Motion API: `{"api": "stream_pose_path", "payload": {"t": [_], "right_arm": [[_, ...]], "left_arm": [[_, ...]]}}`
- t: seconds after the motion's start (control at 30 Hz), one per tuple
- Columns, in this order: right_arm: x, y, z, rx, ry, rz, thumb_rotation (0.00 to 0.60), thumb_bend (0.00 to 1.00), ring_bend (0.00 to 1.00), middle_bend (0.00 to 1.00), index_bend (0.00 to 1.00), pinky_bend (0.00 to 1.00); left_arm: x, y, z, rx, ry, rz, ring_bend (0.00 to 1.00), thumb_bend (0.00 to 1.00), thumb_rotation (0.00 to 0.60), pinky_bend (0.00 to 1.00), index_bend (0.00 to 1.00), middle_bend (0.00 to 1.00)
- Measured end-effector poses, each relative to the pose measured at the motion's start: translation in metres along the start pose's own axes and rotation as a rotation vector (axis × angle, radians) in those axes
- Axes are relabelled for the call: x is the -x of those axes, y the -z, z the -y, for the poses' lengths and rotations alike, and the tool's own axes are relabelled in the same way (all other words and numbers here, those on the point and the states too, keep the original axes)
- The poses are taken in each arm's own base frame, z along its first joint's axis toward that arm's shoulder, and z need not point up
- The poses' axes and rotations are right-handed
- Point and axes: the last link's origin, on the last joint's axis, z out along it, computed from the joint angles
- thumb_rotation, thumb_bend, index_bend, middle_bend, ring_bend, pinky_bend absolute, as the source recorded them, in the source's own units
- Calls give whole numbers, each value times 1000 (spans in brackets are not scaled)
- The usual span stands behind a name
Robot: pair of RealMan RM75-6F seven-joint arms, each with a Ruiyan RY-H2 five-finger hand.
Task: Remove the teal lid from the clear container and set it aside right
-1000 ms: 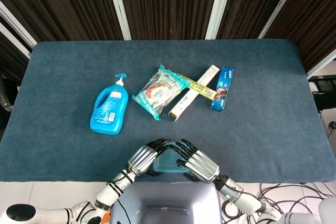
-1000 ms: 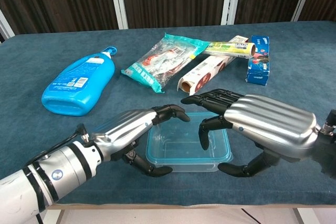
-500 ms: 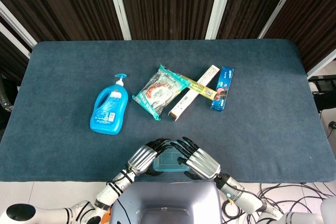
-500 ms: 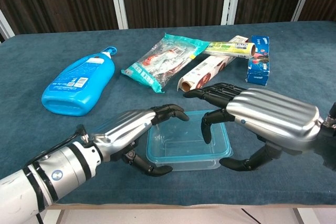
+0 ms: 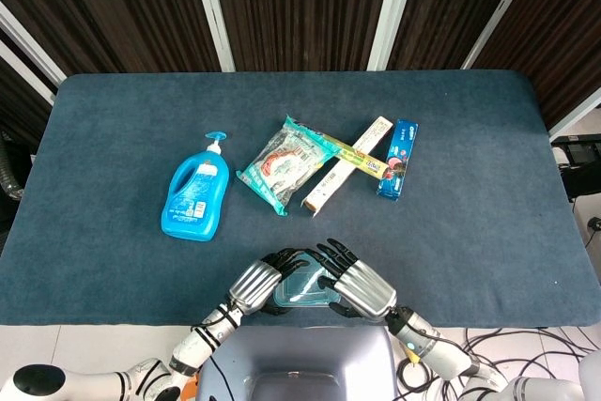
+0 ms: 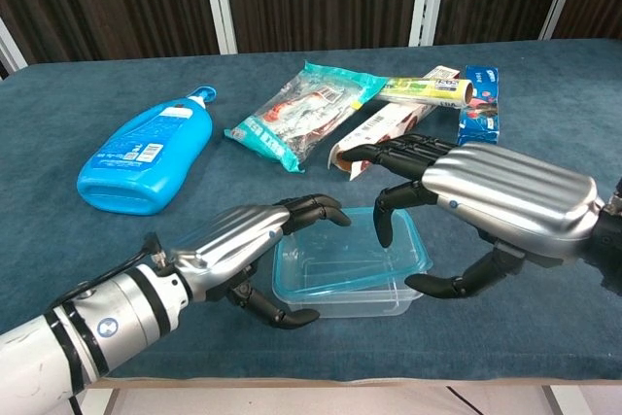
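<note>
left hand (image 6: 248,245), right hand (image 6: 476,206): fingers curled, facing inward.

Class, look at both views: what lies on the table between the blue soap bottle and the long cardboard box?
A clear snack packet with teal edges lies between the blue soap bottle and the long cardboard box, touching neither the bottle nor, as far as shows, the box. The head view shows it best.

container (image 6: 340,284) at table's (image 5: 488,232) near edge between both hands, bottle (image 5: 195,197) left, packets (image 5: 286,163) behind
</note>
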Motion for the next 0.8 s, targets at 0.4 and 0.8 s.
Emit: {"api": "stream_pose_path", "payload": {"t": [0.4, 0.8], "right_arm": [[6, -15, -2, -13, 7, -21, 600, 259, 0, 37, 474, 0], [13, -17, 6, -58, 12, -9, 600, 357, 0, 101, 625, 0]], "left_arm": [[0, 0, 2, 4, 3, 9, 448, 254, 600, 634, 475, 491], [-3, 0, 2, 7, 53, 1, 215, 253, 600, 367, 191, 231]]}}
